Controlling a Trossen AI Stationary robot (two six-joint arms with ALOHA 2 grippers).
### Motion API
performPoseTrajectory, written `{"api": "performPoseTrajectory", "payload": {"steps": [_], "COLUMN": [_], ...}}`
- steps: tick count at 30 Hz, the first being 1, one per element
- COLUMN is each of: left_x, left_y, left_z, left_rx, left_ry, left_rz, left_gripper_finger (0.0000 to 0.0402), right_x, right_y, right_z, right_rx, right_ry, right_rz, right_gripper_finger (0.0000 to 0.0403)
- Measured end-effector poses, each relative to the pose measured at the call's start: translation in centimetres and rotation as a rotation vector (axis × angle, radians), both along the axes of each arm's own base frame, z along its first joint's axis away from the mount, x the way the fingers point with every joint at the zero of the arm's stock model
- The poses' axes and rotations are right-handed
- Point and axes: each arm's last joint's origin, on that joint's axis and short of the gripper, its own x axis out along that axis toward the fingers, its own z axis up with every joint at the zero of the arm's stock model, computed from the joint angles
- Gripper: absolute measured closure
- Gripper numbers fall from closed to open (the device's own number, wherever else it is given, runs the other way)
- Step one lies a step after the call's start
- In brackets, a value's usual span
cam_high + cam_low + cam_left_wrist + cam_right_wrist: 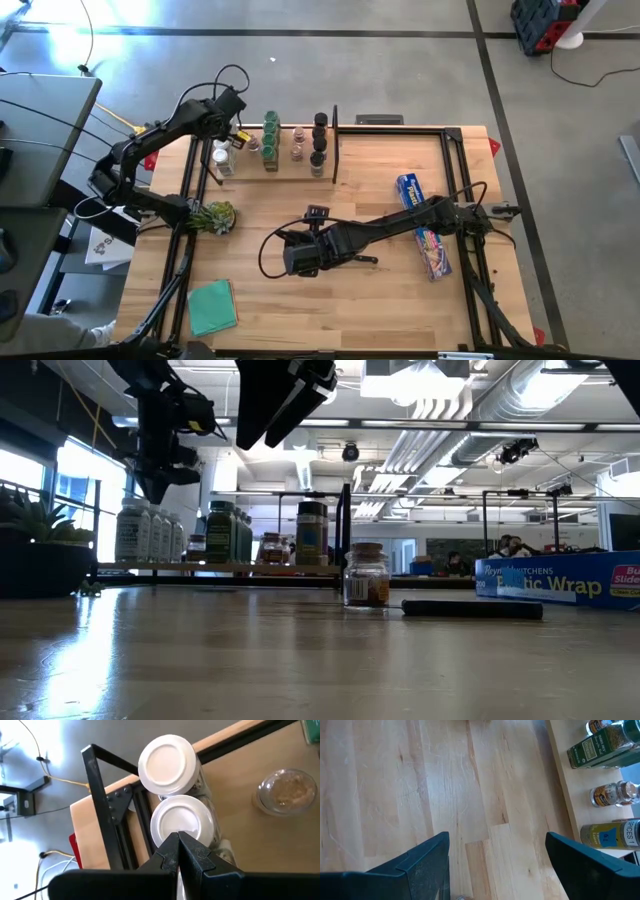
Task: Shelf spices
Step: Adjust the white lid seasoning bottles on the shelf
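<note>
The shelf runs along the table's far side between black uprights. Spice jars stand on it in rows: white-capped at its left end, green and dark-capped farther right. My left gripper is shut and points down over the white-capped jars. One clear jar with brownish contents and a cork-coloured cap stands alone on the tabletop. My right gripper is open and holds nothing, raised over the table's middle, above and to the left of that jar in the low view. My left gripper's shut fingertips come from above, pointing down, over the white cap of one of the white-capped jars at the shelf's left end. Whether they touch the cap I cannot tell.
A dark-handled knife lies on the table right of the lone jar. A blue wrap box lies toward the right edge. A small plant and a green pad sit on the left.
</note>
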Motion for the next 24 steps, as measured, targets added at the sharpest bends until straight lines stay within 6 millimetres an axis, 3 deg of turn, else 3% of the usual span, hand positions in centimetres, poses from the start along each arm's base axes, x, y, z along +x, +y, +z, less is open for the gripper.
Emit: {"api": "performPoseTrajectory", "payload": {"steps": [24], "left_x": [0.08], "left_y": [-0.22], "left_z": [-0.01], "left_rx": [-0.014], "left_ry": [-0.048], "left_rz": [0.003], "left_gripper_finger": [0.0402], "right_x": [0.01], "right_y": [0.00], "right_z": [-0.01], "right_rx": [0.000], "right_ry": [0.000], "right_rz": [0.000], "right_gripper_finger": [0.0077]}}
